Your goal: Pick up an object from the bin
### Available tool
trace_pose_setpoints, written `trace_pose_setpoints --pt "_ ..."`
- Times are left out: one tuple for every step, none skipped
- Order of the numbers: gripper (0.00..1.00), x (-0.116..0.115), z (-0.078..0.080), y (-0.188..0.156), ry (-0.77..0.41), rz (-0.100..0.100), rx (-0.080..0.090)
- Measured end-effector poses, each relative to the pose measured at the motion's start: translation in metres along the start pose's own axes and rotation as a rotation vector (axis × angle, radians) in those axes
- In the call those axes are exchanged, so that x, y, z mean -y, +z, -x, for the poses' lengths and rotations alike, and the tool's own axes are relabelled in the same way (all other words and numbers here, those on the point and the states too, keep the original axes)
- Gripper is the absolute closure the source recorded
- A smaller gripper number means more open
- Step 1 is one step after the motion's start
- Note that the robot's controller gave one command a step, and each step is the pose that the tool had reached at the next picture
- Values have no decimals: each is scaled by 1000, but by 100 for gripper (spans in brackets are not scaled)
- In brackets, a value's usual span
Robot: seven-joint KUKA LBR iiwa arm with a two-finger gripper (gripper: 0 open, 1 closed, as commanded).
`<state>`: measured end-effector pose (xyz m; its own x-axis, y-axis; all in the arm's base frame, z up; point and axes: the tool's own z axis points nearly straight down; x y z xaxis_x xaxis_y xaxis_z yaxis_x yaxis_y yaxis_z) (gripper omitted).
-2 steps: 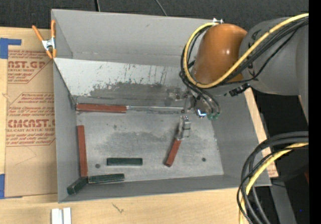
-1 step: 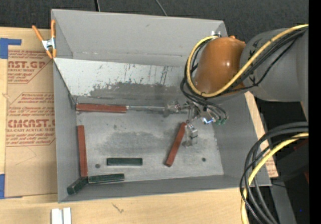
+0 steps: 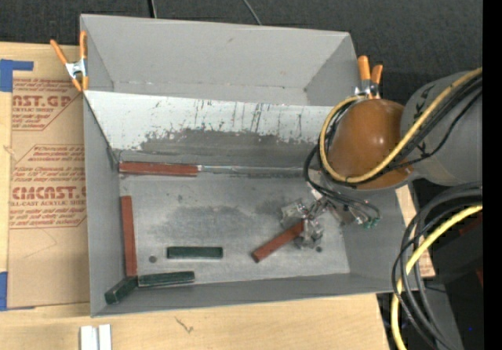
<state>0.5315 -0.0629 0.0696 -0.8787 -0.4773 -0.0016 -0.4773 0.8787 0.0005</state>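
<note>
The red-brown bar (image 3: 274,247) lies on the bin floor right of centre, towards the front wall. Its long axis runs on a slant, with the lower end pointing to the front left and the upper end to the back right. That upper end sits under the gripper (image 3: 311,229), which we see low over the floor and touching or nearly touching the bar. We cannot tell how the jaws stand, as the metal parts there overlap the bar's end. Above the gripper are the wrist's orange cover (image 3: 367,143) and looped cables.

The grey metal bin (image 3: 220,66) holds a few other bars, all well apart from this one. A longer red-brown strip (image 3: 158,169) lies flat along the foot of the back wall, running left to right. Another red-brown bar (image 3: 127,235) lies along the left wall, running back to front. A dark green bar (image 3: 194,253) lies level, left of the slanted bar. A second dark green bar (image 3: 165,280) lies along the front wall, with a short dark piece (image 3: 119,291) just beside it in the front left corner.
</note>
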Motion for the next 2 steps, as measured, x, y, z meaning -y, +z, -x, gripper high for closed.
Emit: trace_pose_setpoints --pt "100 0 0 0 0 0 0" --pt "100 3 31 -152 -41 -3 5"
